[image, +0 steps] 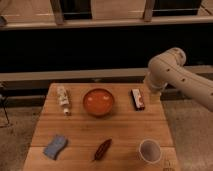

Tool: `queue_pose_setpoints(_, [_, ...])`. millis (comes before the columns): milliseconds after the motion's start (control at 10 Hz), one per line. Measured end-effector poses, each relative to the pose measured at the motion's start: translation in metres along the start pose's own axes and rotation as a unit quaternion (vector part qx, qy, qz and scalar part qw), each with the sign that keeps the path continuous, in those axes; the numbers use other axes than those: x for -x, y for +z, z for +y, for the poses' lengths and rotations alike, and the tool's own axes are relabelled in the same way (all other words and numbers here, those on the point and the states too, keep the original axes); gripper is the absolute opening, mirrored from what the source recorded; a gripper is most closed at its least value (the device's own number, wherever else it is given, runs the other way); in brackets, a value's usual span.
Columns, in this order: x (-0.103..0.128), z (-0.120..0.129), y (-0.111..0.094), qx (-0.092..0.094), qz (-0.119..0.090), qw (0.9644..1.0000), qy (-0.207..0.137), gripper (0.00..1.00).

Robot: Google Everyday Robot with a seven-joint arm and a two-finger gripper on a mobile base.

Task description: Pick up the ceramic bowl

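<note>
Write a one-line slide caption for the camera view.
Robot arm by the table's far corner, gripper in view; orange bowl waits untouched.

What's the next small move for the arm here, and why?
Probably swing the gripper across toward the ceramic bowl. The gripper hangs at a far corner of the table, just past the dark packet, well apart from the bowl, which sits untouched.
</note>
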Motion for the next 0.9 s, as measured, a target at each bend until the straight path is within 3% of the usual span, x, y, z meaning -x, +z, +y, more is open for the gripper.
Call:
queue_pose_setpoints(500, [0.022, -0.023, 0.005, -0.019, -0.003, 0.997, -0.074, 0.8])
queue_pose_setpoints(900, [0.039, -0.035, 0.014, -0.028, -0.003, 0.9868, -0.16, 0.8])
